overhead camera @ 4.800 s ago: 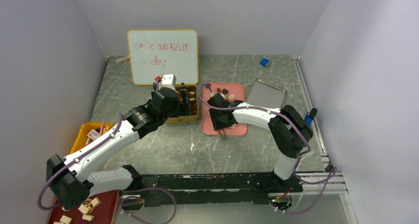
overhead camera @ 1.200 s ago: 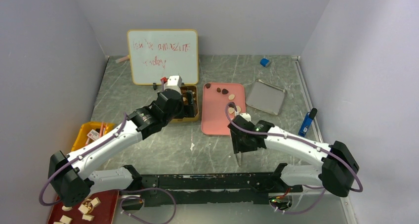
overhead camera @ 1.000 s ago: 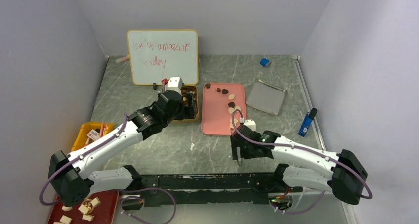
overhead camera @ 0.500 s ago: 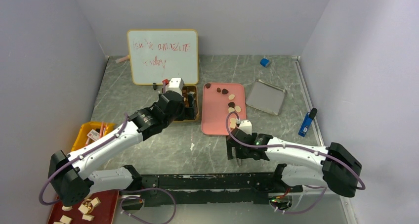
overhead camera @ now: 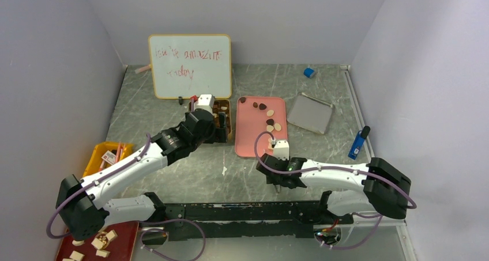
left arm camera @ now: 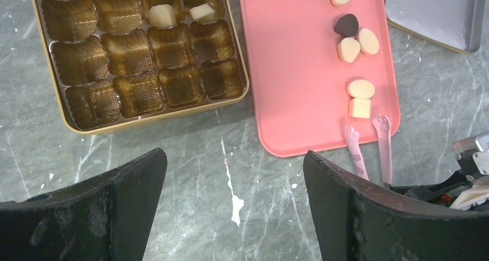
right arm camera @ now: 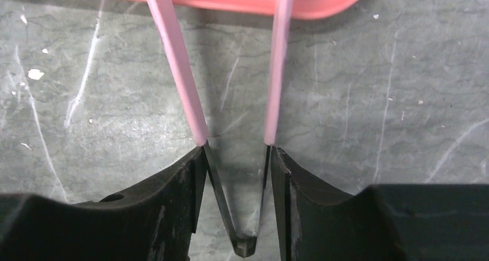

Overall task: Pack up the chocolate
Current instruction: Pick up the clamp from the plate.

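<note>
L wrist cam gives the best look at the chocs point(left arm camera: 348, 49). Six lie loose on the pink tray point(left arm camera: 294, 71) toward its R edge: one dark brown heart point(left arm camera: 346, 25), four tan rounded pcs, one tan squarish pc. The oval point(left arm camera: 361, 89) just beside the square one lies w/ its long axis across the frame. The heart's tip direction is too small to call. At least two pale pcs sit in far cells of the gold box point(left arm camera: 132, 53).

Top cam adds dark chocs point(overhead camera: 258, 105) at the tray's far end, cut off in the wrist view. It also shows a whiteboard point(overhead camera: 190, 65) and a silver lid point(overhead camera: 310, 112). R wrist cam shows only the tray's near edge, the bench point(right arm camera: 375, 99) and the tweezers point(right arm camera: 177, 71).

L tool point(left arm camera: 233, 180) hovers above the gold box's near R part, jaws wide. R tool point(right arm camera: 237, 163) sits low near the bench front, clamped on the tweezers. Their arms are spread, long axis toward the tray, pink tips over its near edge.
</note>
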